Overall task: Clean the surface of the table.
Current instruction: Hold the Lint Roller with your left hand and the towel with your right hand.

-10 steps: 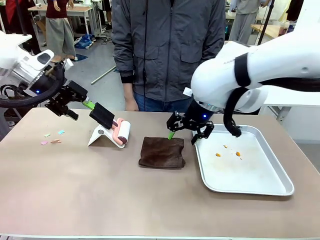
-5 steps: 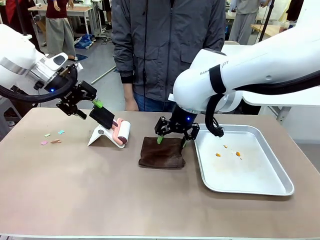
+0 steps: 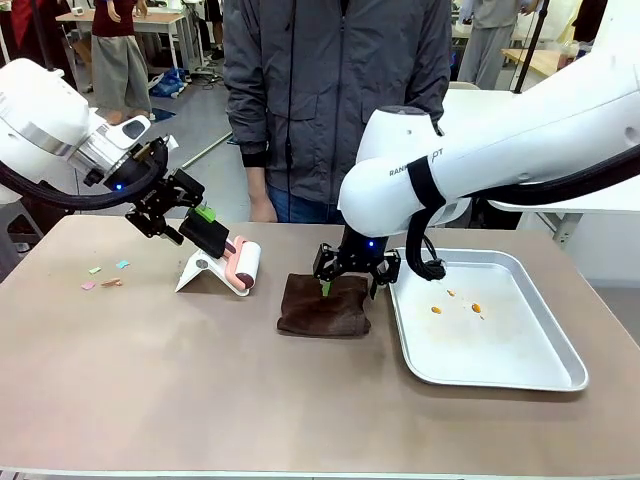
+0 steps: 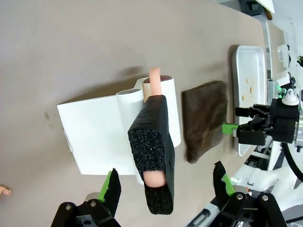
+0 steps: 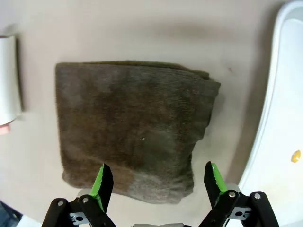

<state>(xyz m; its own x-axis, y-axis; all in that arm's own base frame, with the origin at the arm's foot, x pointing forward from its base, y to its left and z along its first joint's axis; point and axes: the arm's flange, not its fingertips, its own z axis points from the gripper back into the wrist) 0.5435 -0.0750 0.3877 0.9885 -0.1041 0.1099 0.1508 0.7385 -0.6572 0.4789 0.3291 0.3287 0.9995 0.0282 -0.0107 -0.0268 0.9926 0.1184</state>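
The table has a brownish-taupe top. Near its far edge a lint roller with a black foam handle leans on a white stand. My left gripper is open, and the handle's end lies between its fingers without touching them. A folded brown cloth lies at mid table. My right gripper hangs open just above the cloth's far edge. In the right wrist view the cloth spreads under the open gripper.
A shiny metal tray with a few orange crumbs lies right of the cloth. Small coloured paper scraps lie at the table's left. A person in a grey jacket stands at the far edge.
My right gripper has swung left from the tray's corner and come down over the cloth. My left gripper has moved right and closer to the roller's handle. Both stayed open.
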